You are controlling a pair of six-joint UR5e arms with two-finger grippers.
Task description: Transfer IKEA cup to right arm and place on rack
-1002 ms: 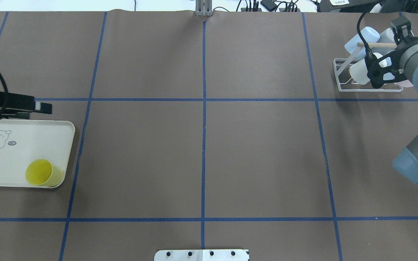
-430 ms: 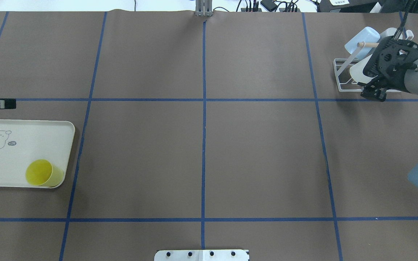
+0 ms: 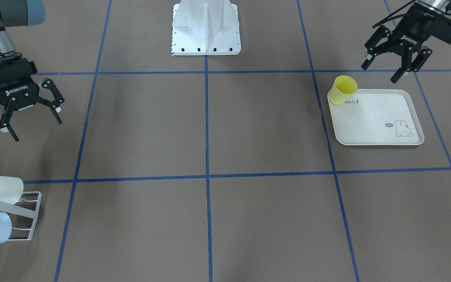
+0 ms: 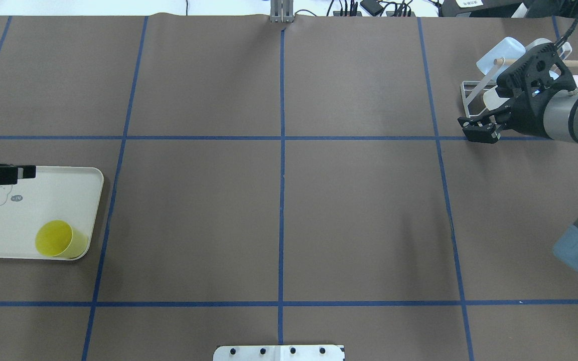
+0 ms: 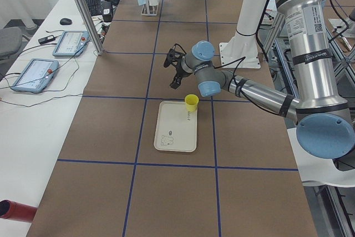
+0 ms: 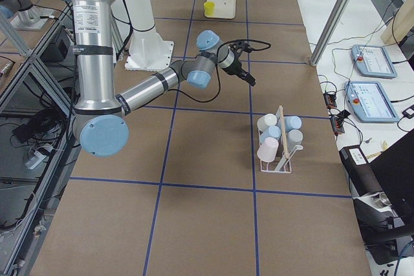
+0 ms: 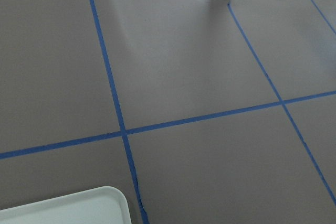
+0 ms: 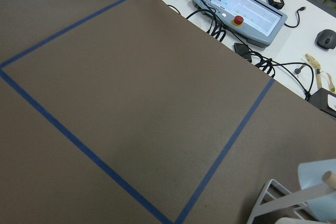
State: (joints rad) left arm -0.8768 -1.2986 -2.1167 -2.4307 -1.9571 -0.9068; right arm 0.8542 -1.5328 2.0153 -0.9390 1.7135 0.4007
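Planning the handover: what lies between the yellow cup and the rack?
In the overhead view, from the cup: tray rim, then bare table with blue tape; the right pincer hovers by the rack.

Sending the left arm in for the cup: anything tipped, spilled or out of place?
Nothing stands out. The yellow cup stands upright in a corner of the tray, the rack stands level with cups hung on it, and the left end effector and right end effector are open and empty.
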